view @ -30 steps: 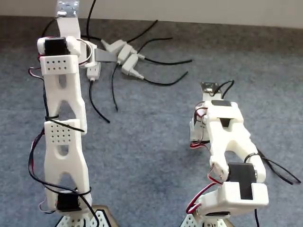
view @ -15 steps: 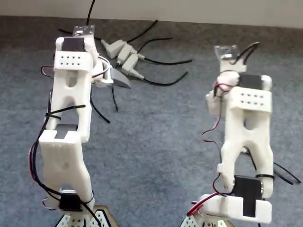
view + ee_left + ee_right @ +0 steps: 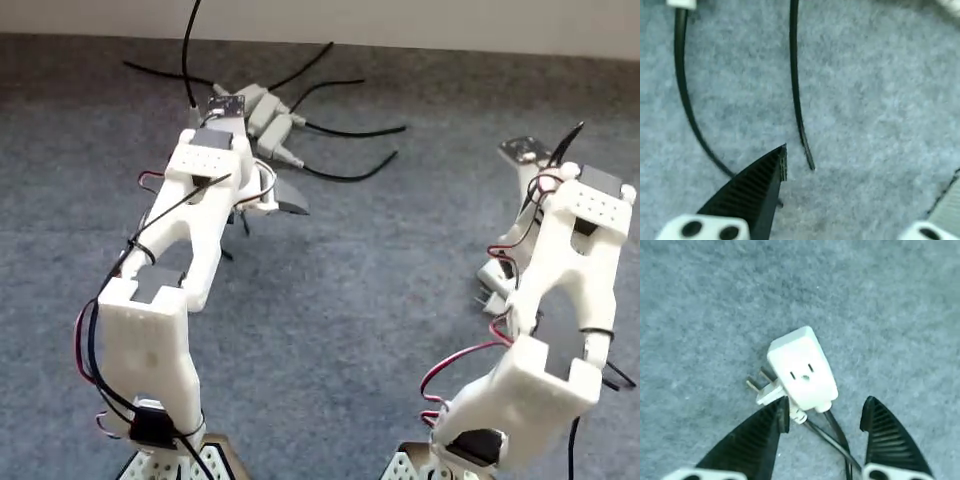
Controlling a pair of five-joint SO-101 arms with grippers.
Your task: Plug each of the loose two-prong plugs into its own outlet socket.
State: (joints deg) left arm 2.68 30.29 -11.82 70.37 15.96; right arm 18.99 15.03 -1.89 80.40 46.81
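Right gripper (image 3: 826,414) is part open over the white plastic socket block (image 3: 801,371) near the surface's (image 3: 350,300) right edge, apparently to grasp it; left gripper (image 3: 283,198) wide open.

A white outlet socket (image 3: 802,367) lies slots-up on grey carpet (image 3: 700,300) at right, a two-prong plug (image 3: 771,391) just beside it, prongs bare. Far, left of centre, more white plugs and sockets (image 3: 268,118) cluster, black cords (image 3: 352,130) trailing.

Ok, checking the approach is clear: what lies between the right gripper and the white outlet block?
The black cords of the white outlet block and the plug beside it, running over grey carpet between the fingers of the open right gripper, in the right wrist view.
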